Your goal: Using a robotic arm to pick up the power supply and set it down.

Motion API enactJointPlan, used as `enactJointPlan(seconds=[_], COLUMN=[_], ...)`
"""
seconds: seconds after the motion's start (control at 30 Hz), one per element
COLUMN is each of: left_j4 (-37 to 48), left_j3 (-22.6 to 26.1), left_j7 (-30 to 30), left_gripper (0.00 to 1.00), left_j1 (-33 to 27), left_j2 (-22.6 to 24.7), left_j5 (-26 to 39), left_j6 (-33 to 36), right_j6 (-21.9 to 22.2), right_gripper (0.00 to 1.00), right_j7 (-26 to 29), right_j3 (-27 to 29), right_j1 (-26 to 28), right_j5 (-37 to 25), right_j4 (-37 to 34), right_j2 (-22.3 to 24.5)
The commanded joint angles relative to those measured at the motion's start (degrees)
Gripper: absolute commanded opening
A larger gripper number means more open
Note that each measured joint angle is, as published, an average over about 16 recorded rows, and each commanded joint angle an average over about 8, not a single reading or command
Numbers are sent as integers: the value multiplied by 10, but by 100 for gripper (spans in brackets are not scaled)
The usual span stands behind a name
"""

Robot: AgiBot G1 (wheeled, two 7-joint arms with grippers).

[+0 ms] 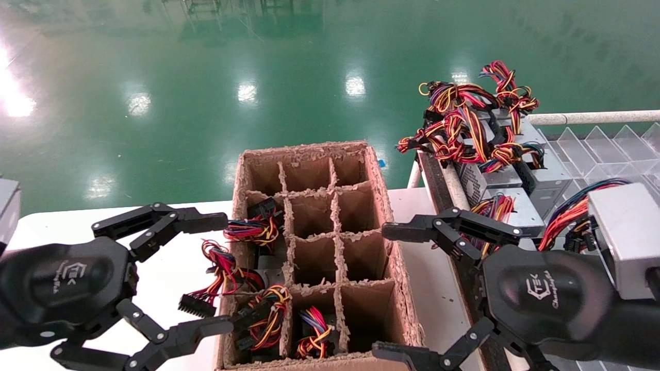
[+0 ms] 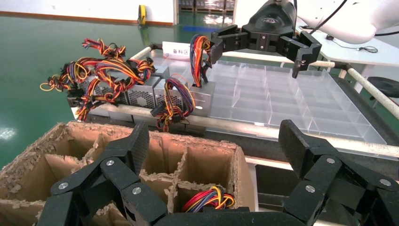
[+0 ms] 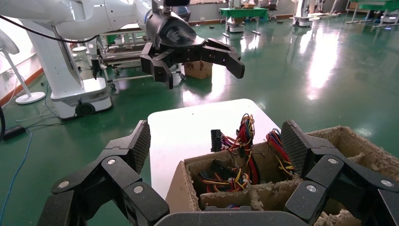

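Observation:
The power supply [image 1: 626, 234] is a grey metal box at the right, on the rack beside my right arm. Its red, orange, blue and purple wires [image 1: 570, 211] arch toward the other boxes. In the left wrist view the power supply [image 2: 205, 95] stands with its wires [image 2: 199, 51] upright, just next to one finger of my right gripper [image 2: 256, 59]. My right gripper [image 1: 386, 291] is open and holds nothing, between the cardboard crate and the rack. My left gripper [image 1: 219, 273] is open and holds nothing at the crate's left side.
A cardboard crate [image 1: 398, 268] with paper dividers stands on the white table [image 1: 62, 222]; several left and near cells hold supplies with wire bundles [image 1: 252, 229]. More grey supplies [image 1: 490, 178] with red-yellow-black wires crowd the rack's far end. A clear divided tray [image 1: 608, 149] lies to the right of them.

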Motion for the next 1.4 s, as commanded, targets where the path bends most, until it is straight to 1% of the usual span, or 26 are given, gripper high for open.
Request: enactJointPlan(seconds=[0.03,1.4], left_j4=[0,0], left_j3=[0,0], left_j7=[0,0], left_gripper=[100,100], left_j1=[0,0], left_j2=[0,0], left_j5=[0,0], left_j6=[0,0], right_j6=[0,0], right_gripper=[100,100], right_j7=[0,0], right_j3=[0,0], right_j1=[0,0], right_j5=[0,0], right_j4=[0,0], right_j2=[0,0])
